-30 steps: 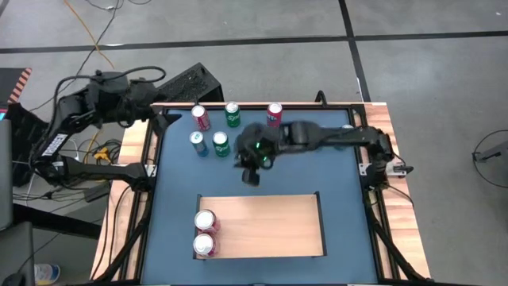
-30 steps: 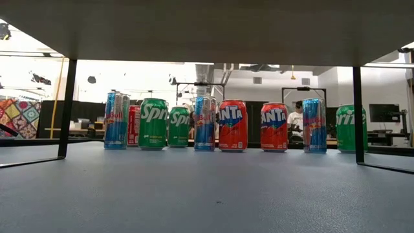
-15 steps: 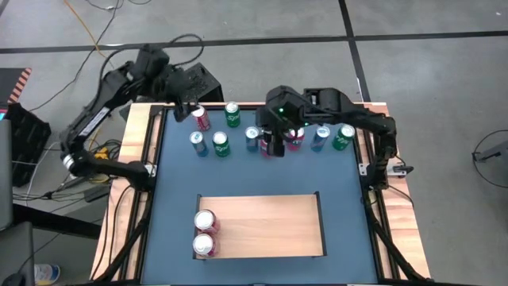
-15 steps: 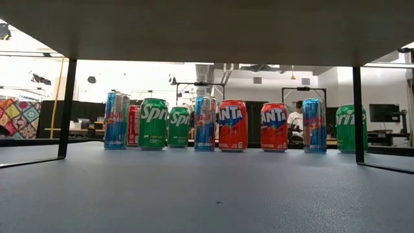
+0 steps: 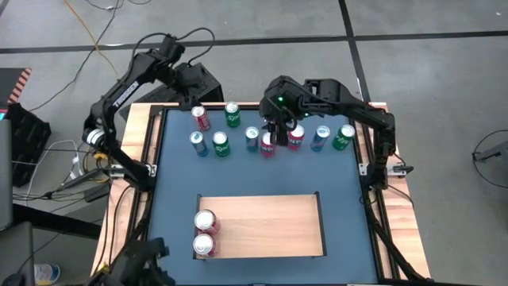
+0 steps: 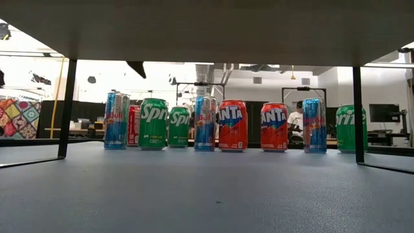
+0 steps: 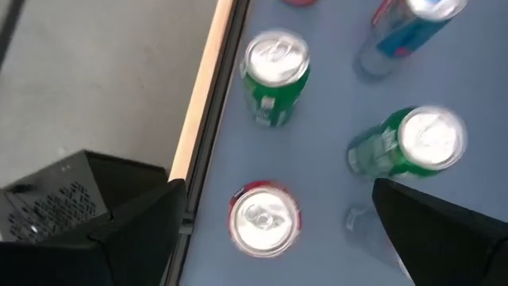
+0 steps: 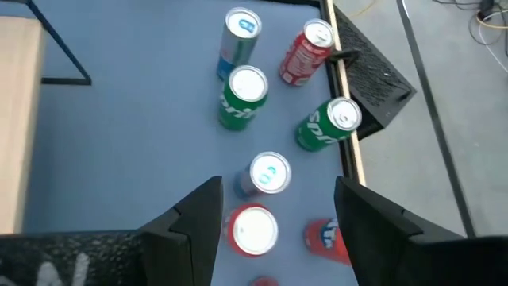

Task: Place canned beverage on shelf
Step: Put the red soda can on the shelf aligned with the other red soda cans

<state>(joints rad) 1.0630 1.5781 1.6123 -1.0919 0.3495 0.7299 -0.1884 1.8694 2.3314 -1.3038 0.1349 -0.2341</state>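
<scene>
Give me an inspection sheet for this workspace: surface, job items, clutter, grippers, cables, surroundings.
Surface: blue table top inside a wooden frame with black rails.
Job's things: pale wooden shelf holds two red cans at its left end; ten more cans stand along the table's far side.
Clutter: nothing seen.
Grippers: right gripper open above the orange can in the far row; left gripper open, beyond the table's far left corner.
Cables: orange and black cables on the floor at far left.
Surroundings: grey tiled floor; a person behind the cans in the low view.
</scene>
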